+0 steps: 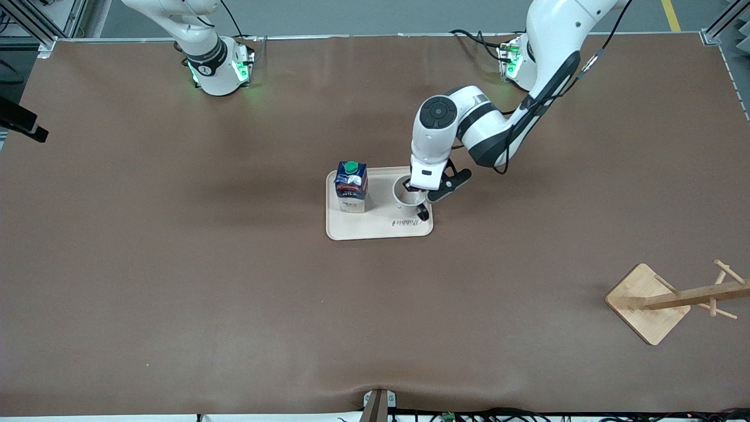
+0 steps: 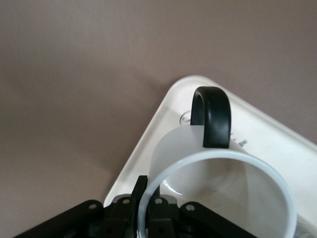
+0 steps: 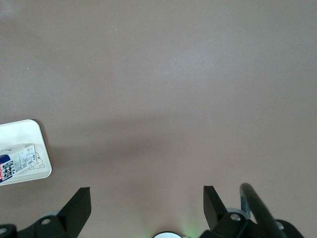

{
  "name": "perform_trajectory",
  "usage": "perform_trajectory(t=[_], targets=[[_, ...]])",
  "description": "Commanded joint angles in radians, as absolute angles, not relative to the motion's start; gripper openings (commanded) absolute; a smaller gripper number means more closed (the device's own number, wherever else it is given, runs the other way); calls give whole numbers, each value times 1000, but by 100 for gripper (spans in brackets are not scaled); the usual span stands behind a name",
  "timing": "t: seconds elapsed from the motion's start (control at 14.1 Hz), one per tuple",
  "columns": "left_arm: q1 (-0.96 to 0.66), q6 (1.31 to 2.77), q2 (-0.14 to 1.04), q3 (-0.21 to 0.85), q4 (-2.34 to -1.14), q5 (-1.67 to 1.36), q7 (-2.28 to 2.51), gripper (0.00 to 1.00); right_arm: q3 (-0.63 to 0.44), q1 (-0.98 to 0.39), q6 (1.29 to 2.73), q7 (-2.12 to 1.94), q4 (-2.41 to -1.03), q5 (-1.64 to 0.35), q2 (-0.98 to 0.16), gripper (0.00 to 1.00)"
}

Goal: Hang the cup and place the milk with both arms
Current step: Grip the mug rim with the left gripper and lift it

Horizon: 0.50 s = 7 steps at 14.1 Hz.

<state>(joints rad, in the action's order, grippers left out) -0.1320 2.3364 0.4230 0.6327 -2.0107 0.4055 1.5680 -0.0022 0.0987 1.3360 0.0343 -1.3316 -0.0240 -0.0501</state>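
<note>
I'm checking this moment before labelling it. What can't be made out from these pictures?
- Front view: the left gripper covers part of the cup on the tray; its smiley face is not visible.
- Left wrist view: the cup's base is cut off by the edge.
- Right wrist view: the milk is cut off at the edge.
- Front view: the rack runs off the edge.

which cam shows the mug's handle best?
Left wrist view: the mug's black loop handle is in plain view, with the left hand at the rim. Front view shows only a sliver under that hand. Right wrist view misses the mug.
</note>
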Motion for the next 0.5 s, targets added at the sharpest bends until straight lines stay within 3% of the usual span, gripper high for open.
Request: perform_trajectory(t=[0.0,0.43], targets=[[-89,2260,292,641,-2016,411,1490,0,11,121,1339,22,-1328,-40,-60,100],[47,2042,215,641,-1904,347,1137,0,11,112,1341,21,-1333,-29,-136,100]])
